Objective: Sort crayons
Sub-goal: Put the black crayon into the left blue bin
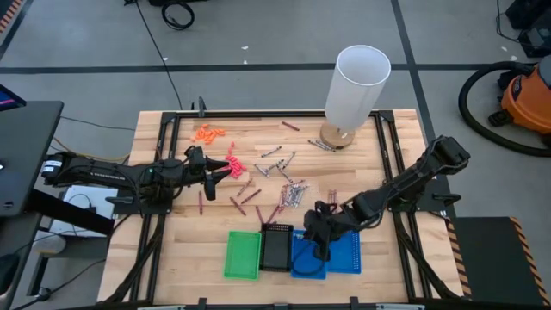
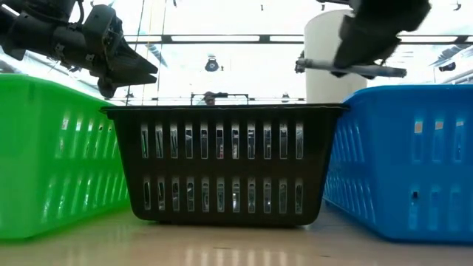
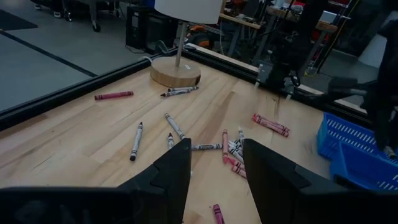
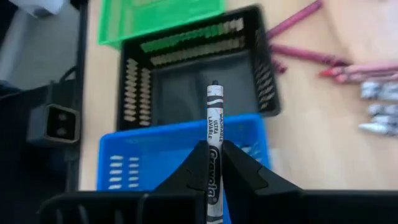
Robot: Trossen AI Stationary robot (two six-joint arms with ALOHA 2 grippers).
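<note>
Right end effector (image 4: 212,163): clamped on one silvery grey crayon (image 4: 214,127), tip pointing forward past the fingertips.
Below right end effector: near rim of the blue tray (image 4: 180,134); black tray (image 4: 196,78) just beyond the crayon tip, green tray (image 4: 158,15) beyond that.
Left end effector (image 3: 216,163): fingers parted, nothing between them, hovering above the bench (image 3: 74,137).
Ahead of left end effector: loose crayons (image 3: 231,149) scattered on the bench, grey and red mixed; more toward the lamp base (image 3: 175,71).
Right of left end effector, high view: remaining crayon pile (image 1: 293,191) mid-bench.
</note>
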